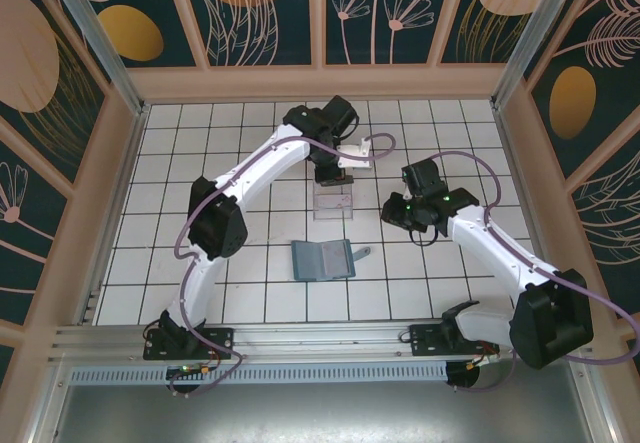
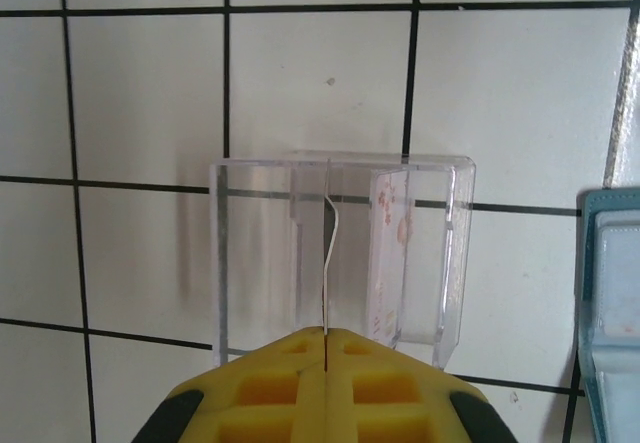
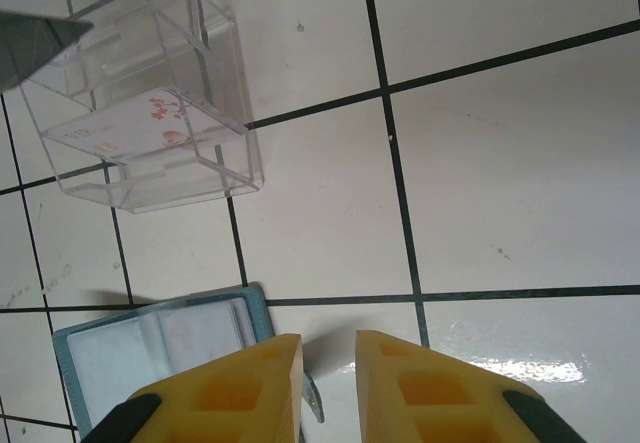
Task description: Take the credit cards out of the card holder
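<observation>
The teal-blue card holder point(image 1: 323, 260) lies open and flat on the tiles, its grey-blue inside up point(image 3: 150, 348) and its strap tab point(image 3: 312, 403) sticking out to the right. My left gripper point(image 2: 326, 335) is shut on a thin pale credit card point(image 2: 327, 263), seen edge-on and slightly bent, hanging into the clear plastic tray point(image 2: 455, 263). Another card point(image 2: 390, 253) with reddish print leans inside that tray. My right gripper point(image 3: 329, 348) hovers open over bare tile just right of the card holder, with nothing between its fingers.
The clear tray point(image 1: 333, 201) stands one tile behind the card holder. The left gripper point(image 1: 330, 178) hangs over it from the back, and the right gripper point(image 1: 392, 213) sits to its right. Wooden walls ring the white tiled floor.
</observation>
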